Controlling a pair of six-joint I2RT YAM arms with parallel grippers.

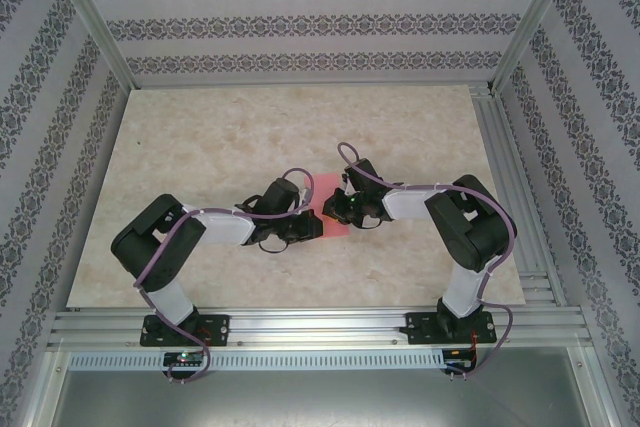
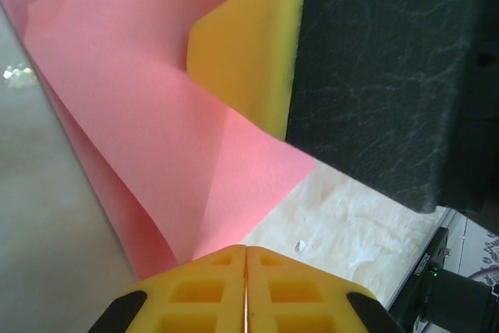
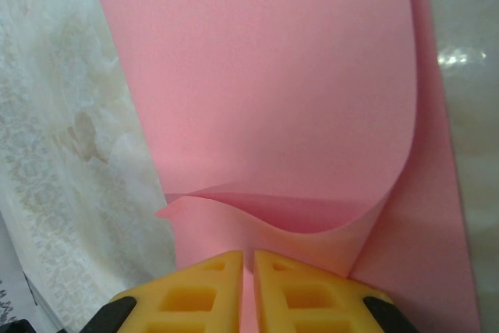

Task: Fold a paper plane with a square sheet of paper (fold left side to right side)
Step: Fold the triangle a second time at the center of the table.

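Marble-patterned worktop (image 1: 220, 147) ringed by patterned wall panels (image 1: 300, 22), carrying the square sheet of paper (image 1: 322, 190) near its middle, directly between both tools. Left tool (image 2: 245, 259) nearly closed, seemingly nipping the raised flap right at the tips. Right tool (image 3: 249, 271) closed to a thin slit with pink inside, so pinching the sheet as well. Judged to be the left-to-right fold, begun but not yet pressed flat. To do it well: carry the lifted edge across low and slowly, line it up with the opposite edge before pressing down, pin the far side against sliding, then run a pad along the bend for a sharp, straight crease. Avoid tugging against the other grip; probably quick to wrinkle or tear. Up close, thin pink-red paper, smooth and matte, one side lifted and curling over in a soft loop, with faint diagonal shading across the raised part and no hard crease at the bend.
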